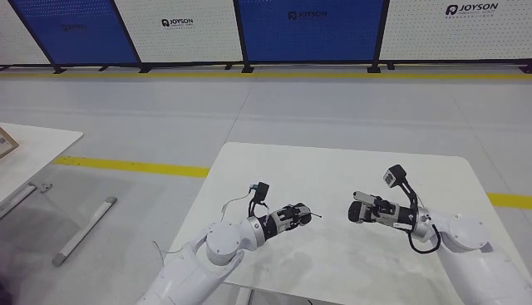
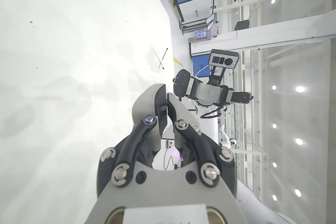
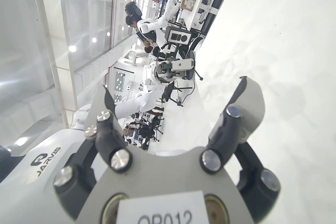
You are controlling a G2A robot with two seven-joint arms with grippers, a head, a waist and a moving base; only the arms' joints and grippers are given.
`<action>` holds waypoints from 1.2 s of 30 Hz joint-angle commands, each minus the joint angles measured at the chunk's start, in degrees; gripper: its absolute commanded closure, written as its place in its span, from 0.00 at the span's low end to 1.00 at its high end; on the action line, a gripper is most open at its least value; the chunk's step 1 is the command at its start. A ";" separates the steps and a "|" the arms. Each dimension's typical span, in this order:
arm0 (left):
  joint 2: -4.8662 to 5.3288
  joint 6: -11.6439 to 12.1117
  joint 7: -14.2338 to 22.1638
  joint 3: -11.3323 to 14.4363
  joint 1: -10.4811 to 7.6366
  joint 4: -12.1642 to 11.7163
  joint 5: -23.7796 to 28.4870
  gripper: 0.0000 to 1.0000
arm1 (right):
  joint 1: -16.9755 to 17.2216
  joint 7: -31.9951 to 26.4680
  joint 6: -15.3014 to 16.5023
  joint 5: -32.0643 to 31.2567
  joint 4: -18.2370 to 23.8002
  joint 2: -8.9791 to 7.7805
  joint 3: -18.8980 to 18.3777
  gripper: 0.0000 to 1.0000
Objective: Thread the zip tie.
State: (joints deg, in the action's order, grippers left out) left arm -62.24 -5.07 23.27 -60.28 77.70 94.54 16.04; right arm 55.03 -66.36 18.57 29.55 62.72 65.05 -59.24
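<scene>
A thin black zip tie (image 1: 314,215) sticks out of the fingertips of my left gripper (image 1: 303,215), which is shut on it above the white table (image 1: 332,164). From the right wrist view the zip tie (image 3: 199,75) slants off the left gripper (image 3: 193,68) toward the table, its small head at the free end. The left wrist view has the left gripper (image 2: 167,100) pressed together, with the zip tie (image 2: 163,58) and its shadow crossing beyond the tips. My right gripper (image 1: 356,209) faces it a short way off, open and empty (image 3: 175,84), also visible as the right gripper (image 2: 181,83).
The tabletop bears only a few small dark specks (image 2: 31,22). A second white table (image 1: 33,147) stands at the far left across bare floor. Blue and white panels (image 1: 307,14) line the back behind a yellow floor line (image 1: 133,166).
</scene>
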 commanded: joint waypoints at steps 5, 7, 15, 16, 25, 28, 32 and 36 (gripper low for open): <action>0.21 3.45 4.89 -2.79 0.07 0.45 6.67 1.00 | 0.00 0.00 0.00 0.00 0.00 0.00 0.00 0.00; 0.51 4.99 6.20 -4.58 0.88 2.43 8.10 1.00 | 0.00 0.00 0.00 0.00 0.00 0.00 0.00 0.00; 1.76 8.33 7.55 -14.38 5.97 15.34 14.75 1.00 | 0.00 0.00 0.00 0.00 0.00 0.00 0.00 0.00; 1.87 8.50 8.36 -15.69 6.56 16.47 16.78 1.00 | 0.00 0.00 0.00 0.00 0.00 0.00 0.00 0.00; 2.06 8.13 9.26 -17.78 7.28 17.66 18.74 1.00 | 0.00 0.00 0.00 0.00 0.00 0.00 0.00 0.00; 2.06 8.13 9.26 -17.78 7.28 17.66 18.74 1.00 | 0.00 0.00 0.00 0.00 0.00 0.00 0.00 0.00; 1.77 9.72 10.10 -17.44 6.98 18.61 23.32 1.00 | 0.00 0.00 0.00 0.00 0.00 0.00 0.00 0.00; 1.60 14.74 8.18 -19.70 8.14 19.71 24.64 1.00 | 0.00 0.00 0.00 0.00 0.00 0.00 0.00 0.00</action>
State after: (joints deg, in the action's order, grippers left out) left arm -60.61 8.49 32.70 -79.45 85.29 113.83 41.64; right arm 55.03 -66.36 18.57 29.55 62.72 65.05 -59.24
